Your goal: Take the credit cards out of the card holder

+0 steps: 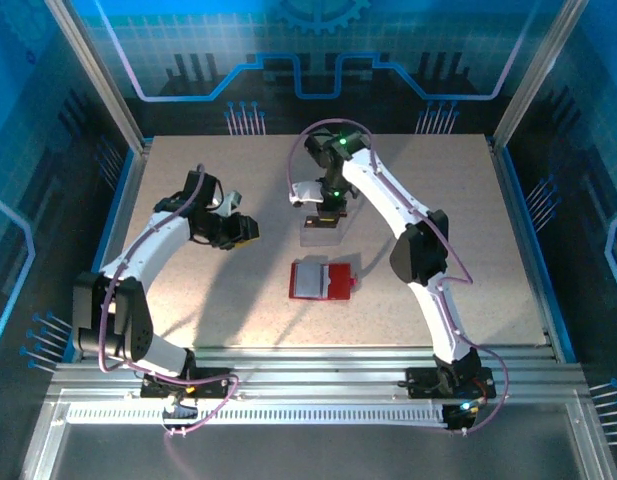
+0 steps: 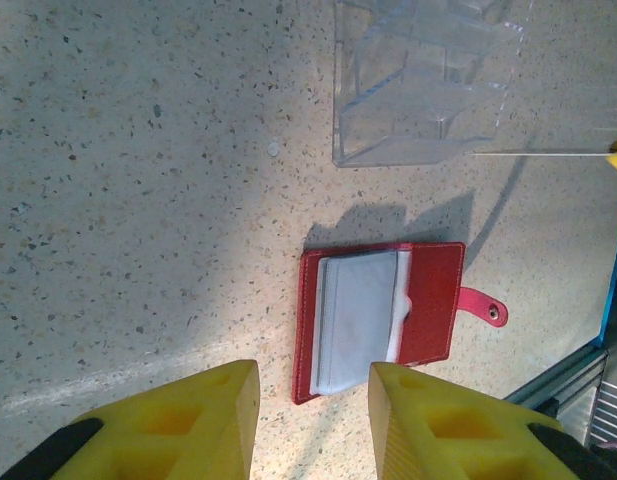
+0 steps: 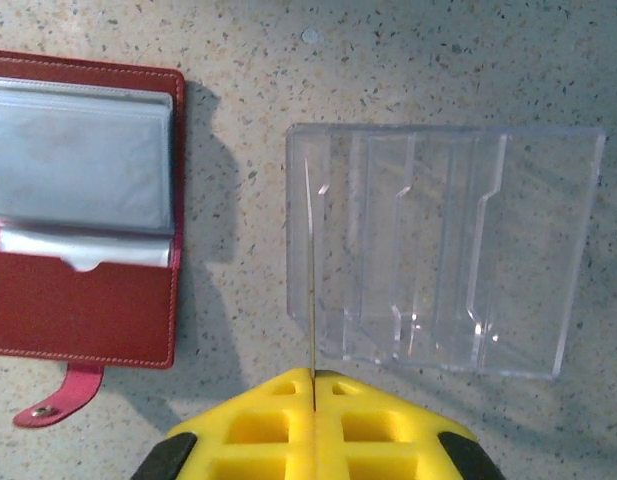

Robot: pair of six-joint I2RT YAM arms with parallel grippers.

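Your right jaws are clenched on a card [image 3: 310, 280], which shows edge-on, so its colour can't be told. It stands upright over the clear tray [image 3: 578, 250], at the end nearest the holder [image 3: 83, 310]; whether it touches the tray you cannot tell. The holder lies open and flat on the desk [image 1: 468, 250], just nearer the arm bases than the tray, grey pockets up and clasp tab stretched out to one side. Your left jaws are released, nothing between them, above bare desk to the left of holder and tray.
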